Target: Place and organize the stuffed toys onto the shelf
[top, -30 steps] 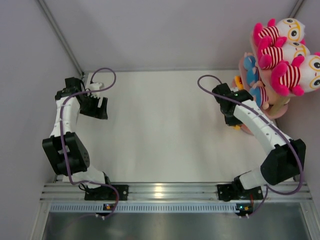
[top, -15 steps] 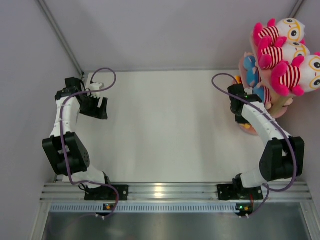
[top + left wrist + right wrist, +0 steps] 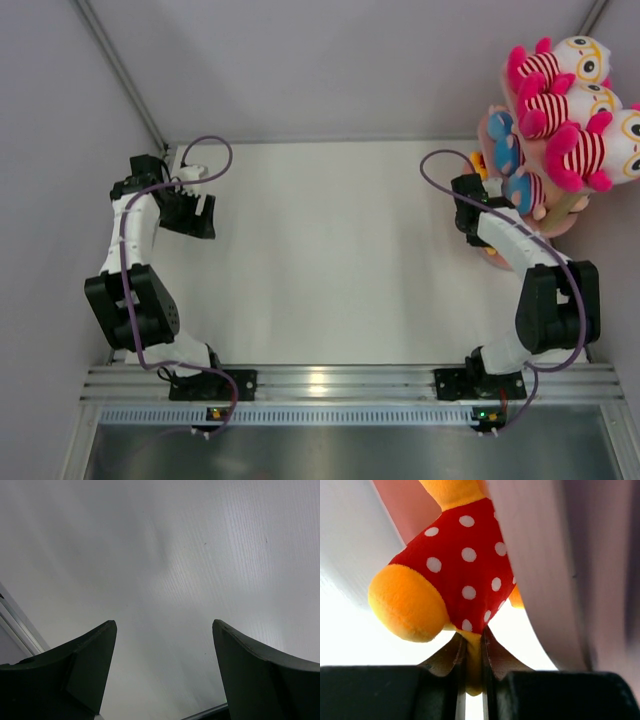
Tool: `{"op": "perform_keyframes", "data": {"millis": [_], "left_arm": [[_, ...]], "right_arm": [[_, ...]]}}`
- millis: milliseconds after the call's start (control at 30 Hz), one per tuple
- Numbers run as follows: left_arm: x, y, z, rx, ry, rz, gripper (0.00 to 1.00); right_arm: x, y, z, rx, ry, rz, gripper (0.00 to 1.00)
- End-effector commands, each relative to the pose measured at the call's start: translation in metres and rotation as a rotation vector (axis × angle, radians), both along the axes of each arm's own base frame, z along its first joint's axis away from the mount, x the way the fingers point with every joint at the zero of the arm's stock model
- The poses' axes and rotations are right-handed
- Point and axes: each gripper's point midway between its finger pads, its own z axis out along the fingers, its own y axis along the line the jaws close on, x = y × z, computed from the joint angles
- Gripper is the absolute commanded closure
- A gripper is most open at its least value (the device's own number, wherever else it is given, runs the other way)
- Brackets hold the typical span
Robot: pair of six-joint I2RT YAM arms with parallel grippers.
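My right gripper (image 3: 474, 632) is shut on a yellow limb of an orange-yellow stuffed toy (image 3: 462, 565) in a red polka-dot outfit. The toy hangs close under a pink board (image 3: 395, 505) of the shelf. In the top view this gripper (image 3: 468, 200) sits against the left side of the shelf (image 3: 565, 222), and a bit of the orange toy (image 3: 478, 163) shows beside it. Three white-pink striped toys (image 3: 570, 155) lie on the top tier, with boys in blue (image 3: 503, 150) on the tier below. My left gripper (image 3: 190, 215) stands open and empty at the far left.
A grey wall rises right behind the shelf at the table's right edge. The left wrist view holds only bare white table (image 3: 165, 555) between my left gripper's open fingers (image 3: 90, 655). A purple cable (image 3: 435, 165) loops off the right wrist.
My right arm has carried the polka-dot toy to the right, up against the shelf's left side. The left arm has not moved.
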Motion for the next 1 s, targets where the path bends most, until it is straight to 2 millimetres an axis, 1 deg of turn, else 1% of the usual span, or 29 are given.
{"op": "perform_keyframes", "data": {"millis": [0, 33, 67, 133, 167, 200, 267, 333, 433, 533, 567, 700, 767, 833, 867, 900, 933, 967], "left_arm": [[0.001, 0.000, 0.011, 0.004, -0.035, -0.018, 0.17], [0.001, 0.000, 0.011, 0.002, -0.034, -0.018, 0.17], [0.001, 0.000, 0.011, 0.002, -0.037, -0.018, 0.17], [0.001, 0.000, 0.009, -0.002, -0.028, -0.016, 0.17], [0.001, 0.000, 0.009, 0.000, -0.030, -0.017, 0.17], [0.000, 0.000, 0.010, 0.000, -0.032, -0.019, 0.17], [0.000, 0.000, 0.008, 0.002, -0.028, -0.019, 0.17], [-0.001, 0.000, 0.007, 0.004, -0.022, -0.020, 0.17], [-0.001, 0.000, 0.007, 0.003, -0.023, -0.018, 0.17], [0.000, -0.002, 0.008, -0.007, -0.028, -0.021, 0.17], [0.000, -0.002, 0.008, -0.008, -0.027, -0.020, 0.17], [-0.001, -0.001, 0.009, -0.005, -0.029, -0.022, 0.17], [-0.001, -0.001, 0.008, -0.001, -0.028, -0.022, 0.17], [-0.001, -0.001, 0.008, 0.001, -0.029, -0.023, 0.17], [-0.002, -0.001, 0.009, 0.000, -0.029, -0.022, 0.17], [-0.002, -0.001, 0.009, 0.001, -0.029, -0.019, 0.17], [-0.002, 0.000, 0.009, 0.004, -0.030, -0.020, 0.17], [-0.002, -0.001, 0.009, 0.002, -0.030, -0.019, 0.17]], "right_arm": [[0.012, -0.015, 0.018, -0.046, -0.129, -0.070, 0.87], [0.013, -0.015, 0.019, -0.047, -0.131, -0.069, 0.83], [0.014, -0.015, 0.018, -0.045, -0.128, -0.070, 0.73], [0.018, -0.014, 0.017, -0.046, -0.126, -0.068, 0.68], [0.019, -0.013, 0.013, -0.044, -0.112, -0.064, 0.60], [0.021, -0.011, 0.012, -0.026, -0.112, -0.059, 0.57], [0.022, -0.007, 0.010, -0.017, -0.102, -0.048, 0.55], [0.023, -0.003, 0.012, -0.033, -0.100, -0.031, 0.55], [0.025, 0.010, 0.014, -0.044, -0.097, 0.010, 0.51], [0.024, 0.011, 0.016, -0.055, -0.097, 0.015, 0.42], [0.023, 0.011, 0.017, -0.063, -0.099, 0.019, 0.36], [0.024, 0.013, 0.010, -0.053, -0.070, 0.048, 0.34], [0.025, 0.015, 0.010, -0.054, -0.061, 0.062, 0.34], [0.026, 0.019, 0.015, -0.060, -0.059, 0.083, 0.34], [0.028, 0.028, 0.020, -0.060, -0.066, 0.110, 0.34], [0.032, 0.032, 0.030, -0.066, -0.085, 0.121, 0.34], [0.032, 0.038, 0.036, -0.074, -0.083, 0.145, 0.34], [0.033, 0.053, 0.044, -0.082, -0.092, 0.194, 0.34]]}}
